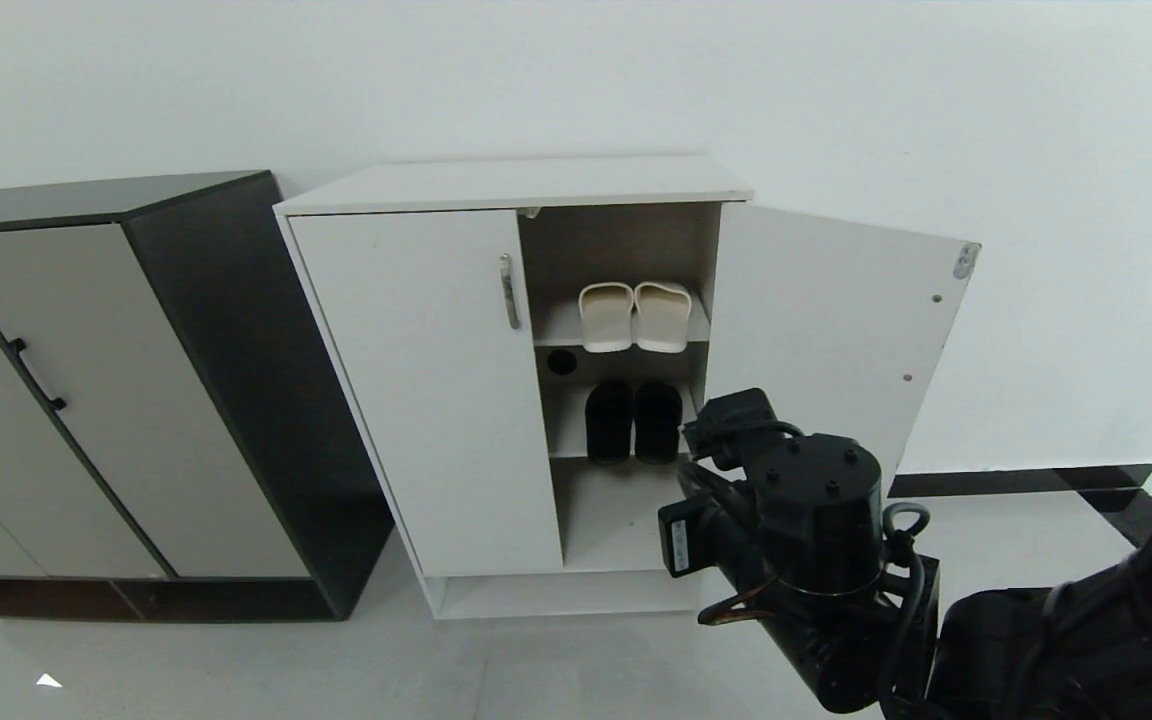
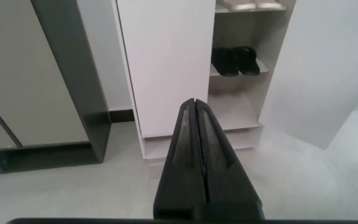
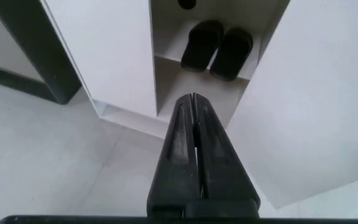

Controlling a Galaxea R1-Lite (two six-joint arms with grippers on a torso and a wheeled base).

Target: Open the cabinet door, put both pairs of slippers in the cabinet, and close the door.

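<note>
Gaping white cabinet door (image 1: 826,340), cream slippers (image 1: 634,316), black slippers (image 1: 633,421)

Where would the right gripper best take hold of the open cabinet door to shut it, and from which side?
Probably its free vertical edge, farthest from the hinges. The open door stands swung out, its inner face, with two screw heads, toward the robot. Come from the robot's right and pinch that thin edge; the right gripper is shut and must open first.

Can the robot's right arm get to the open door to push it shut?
Probably yes. The right gripper hangs close beside the door, and nothing stands between them.
</note>
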